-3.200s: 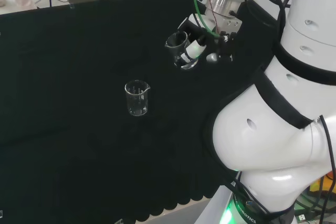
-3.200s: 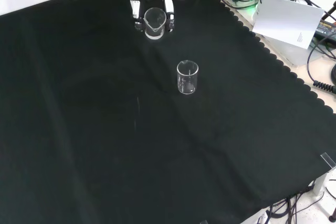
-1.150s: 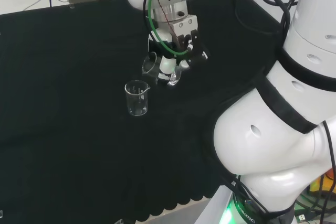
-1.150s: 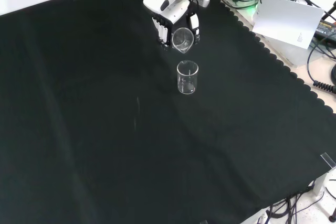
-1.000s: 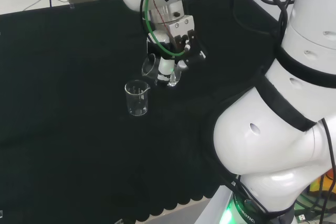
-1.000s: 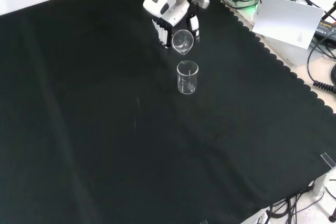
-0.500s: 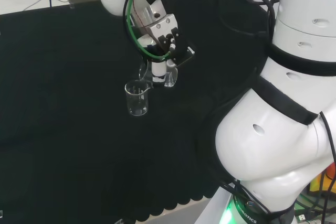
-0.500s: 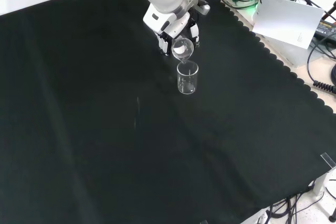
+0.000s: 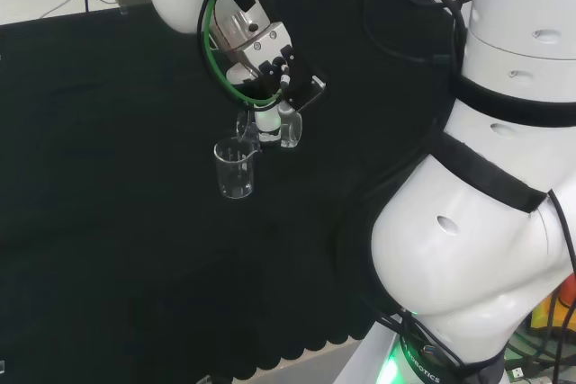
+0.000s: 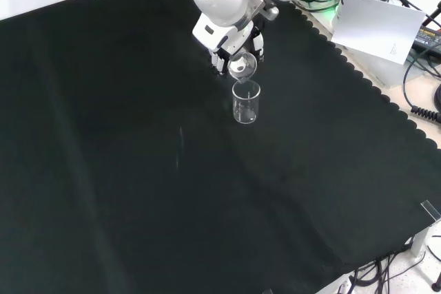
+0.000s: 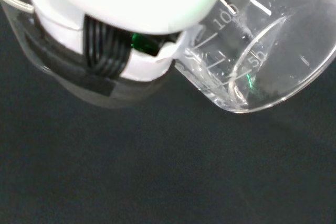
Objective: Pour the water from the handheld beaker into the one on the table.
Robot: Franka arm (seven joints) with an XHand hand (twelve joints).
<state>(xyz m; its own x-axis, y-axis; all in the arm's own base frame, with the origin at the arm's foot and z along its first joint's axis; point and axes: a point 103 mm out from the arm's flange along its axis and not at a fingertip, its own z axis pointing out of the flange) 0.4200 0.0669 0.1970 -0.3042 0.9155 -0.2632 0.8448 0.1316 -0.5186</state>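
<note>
In the head view the hand [image 9: 270,87] is mostly covered by the arm's wrist and green cable, so its fingers round the held beaker [image 9: 266,125] are hard to make out. In the front view a white link hides most of the hand [image 10: 222,47]. Whether water is leaving the held beaker [image 10: 241,67], or how much sits in the table beaker [image 10: 246,102], cannot be told through the clear glass. In the wrist view a blurred white part of the hand [image 11: 105,30] covers much of the held beaker [image 11: 252,61], whose rim is cut off by the picture's edge.
</note>
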